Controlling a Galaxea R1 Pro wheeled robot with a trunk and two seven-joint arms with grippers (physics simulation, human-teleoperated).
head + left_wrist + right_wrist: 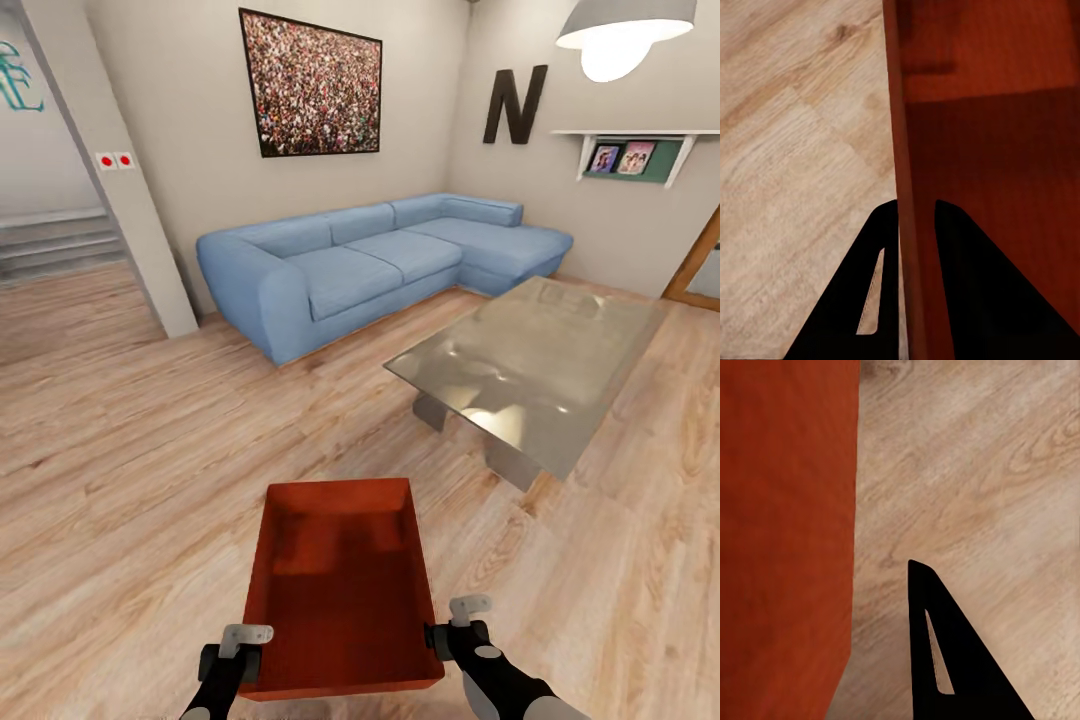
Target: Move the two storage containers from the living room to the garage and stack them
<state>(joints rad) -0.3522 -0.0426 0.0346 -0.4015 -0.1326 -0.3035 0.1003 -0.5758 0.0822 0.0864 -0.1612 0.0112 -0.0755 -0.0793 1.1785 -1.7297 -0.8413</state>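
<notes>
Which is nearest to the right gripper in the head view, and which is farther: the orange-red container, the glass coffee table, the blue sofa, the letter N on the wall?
From the right gripper:
1. Storage container, right beside it, held between both arms.
2. Glass coffee table, ahead to the right.
3. Blue sofa, behind the table, along the wall.
4. Letter N, high on the far wall.

Bare wood floor (130,450) lies open left; glass table (530,370) and sofa (370,260) block right.

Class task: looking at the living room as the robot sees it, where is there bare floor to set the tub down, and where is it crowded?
Bare wood floor spreads wide between the blue sofa, the grey pillar and the held orange-red tub. It is tighter on the right, where the glass coffee table stands close to the sofa.
</notes>
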